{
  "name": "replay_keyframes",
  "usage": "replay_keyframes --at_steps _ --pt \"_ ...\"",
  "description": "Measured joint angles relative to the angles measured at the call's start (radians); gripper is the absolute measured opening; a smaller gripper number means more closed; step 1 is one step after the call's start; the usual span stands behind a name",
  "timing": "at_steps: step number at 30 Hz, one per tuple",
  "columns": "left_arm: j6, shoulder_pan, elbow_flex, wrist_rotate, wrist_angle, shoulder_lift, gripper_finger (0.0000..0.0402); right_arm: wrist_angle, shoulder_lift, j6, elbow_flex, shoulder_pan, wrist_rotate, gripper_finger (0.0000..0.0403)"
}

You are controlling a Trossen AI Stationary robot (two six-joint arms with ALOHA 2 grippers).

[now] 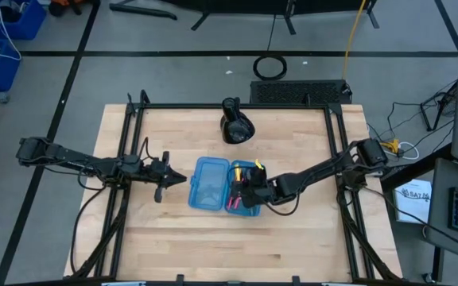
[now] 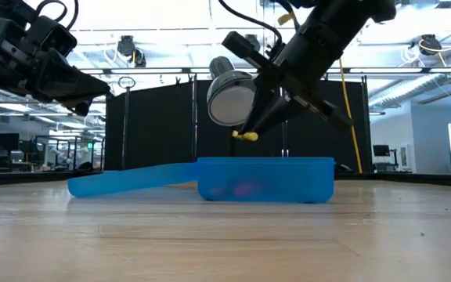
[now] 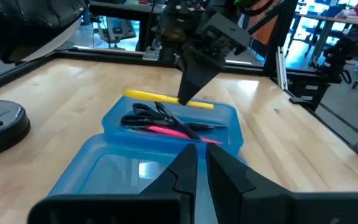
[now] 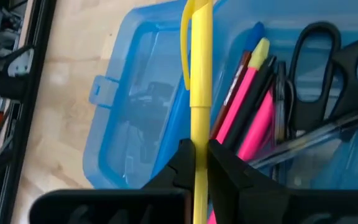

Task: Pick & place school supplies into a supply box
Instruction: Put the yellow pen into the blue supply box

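One item is left in the air as I am running this: a yellow pen, pinched in the right hand above the filled half of the supply box.

Going left to right, I am parking the left hand just off the left edge of the box, raised clear of the counter. In its own wrist view the two fingers are nearly touching with only a thin slit between them, and nothing is sitting in that slit. The lid half is lying flat and open nearest that hand, and I am seeing nothing in it.

The right half of the box is already carrying the pink-red and black pens and the black-handled scissors. The right hand is hanging over that half, its fingers closed tight on the yellow pen partway along the barrel, with the clip end sticking out ahead.

To do this step well, I am judging that the pen wants turning to run along the length of the compartment. From the left wrist view it seems to be lying across the far rim, not in line with the others. I would be lowering it until it is close over the pile before letting go, so it is not bouncing out or bridging the wall. I would be opening the fingers only slightly and lifting straight up, so as not to catch the scissors.
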Motion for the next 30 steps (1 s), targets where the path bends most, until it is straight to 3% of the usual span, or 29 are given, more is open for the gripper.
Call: replay_keyframes --at_steps 8,24,30 --pt "0.039 0.0 0.0 -0.001 -0.018 0.0 0.0037 -0.008 0.001 0.006 0.0 -0.047 -0.032 0.0012" --pt "0.035 0.0 0.0 -0.001 -0.051 0.0 0.0037 -0.143 0.039 0.047 0.003 -0.084 -0.205 0.0012" --pt "0.035 0.0 0.0 -0.008 -0.045 -0.001 0.0037 -0.169 0.04 0.024 0.002 -0.104 -0.206 0.0012"
